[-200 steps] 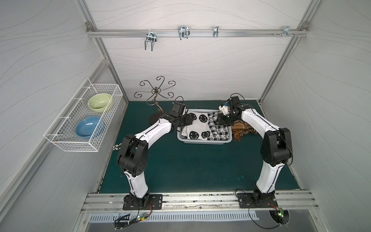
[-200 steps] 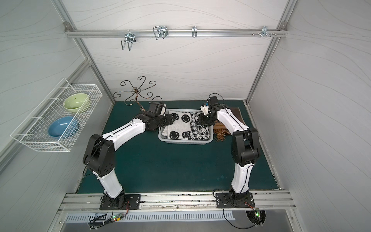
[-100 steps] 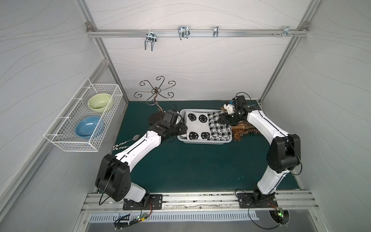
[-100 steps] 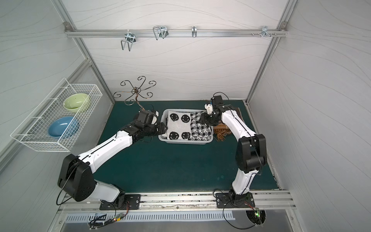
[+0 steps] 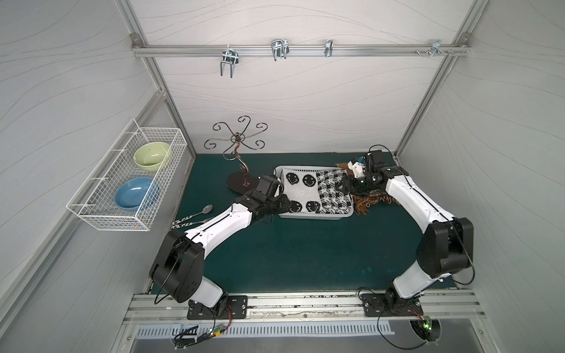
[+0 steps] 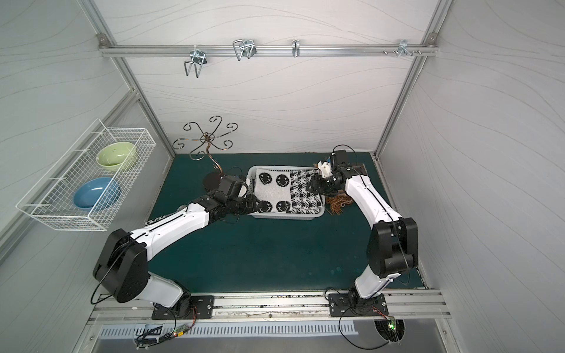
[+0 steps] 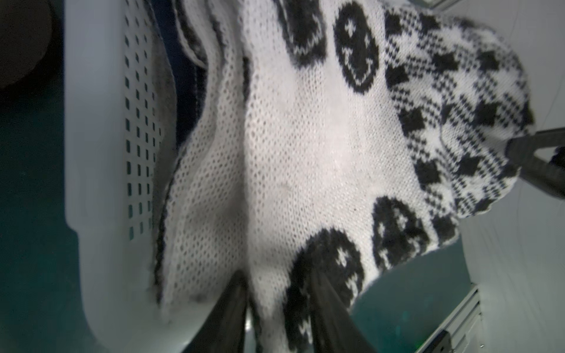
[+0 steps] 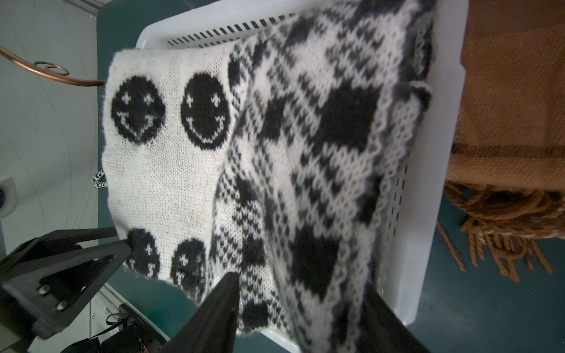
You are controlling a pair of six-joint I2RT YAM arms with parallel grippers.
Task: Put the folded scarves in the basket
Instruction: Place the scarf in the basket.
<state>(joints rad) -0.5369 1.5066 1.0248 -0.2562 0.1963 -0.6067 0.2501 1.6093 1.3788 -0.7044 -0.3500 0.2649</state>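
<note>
**We are settling the folded scarf into the basket.**

Starting from the left, our left claw (image 5: 287, 204) is pinching the smiley-faced corner of the folded scarf (image 5: 308, 191) at the near-left rim of the basket (image 5: 315, 217). The scarf is lying across the whole basket at the back of the green desk (image 5: 305, 250), and its near edge seems to be sitting at the rim rather than tucked down. On the right, our right claw (image 5: 345, 187) is straddling the checked fold with its jaws wide, and we cannot tell whether it is gripping or loose. A brown fringed cloth (image 5: 371, 200) is lying just beside the basket. We are judging this to be the final placing step. Next, both claws are going to need to let go and lift clear without dragging the knit back out. We are finding no brand, label or writing, only knitted smiley faces.
</note>
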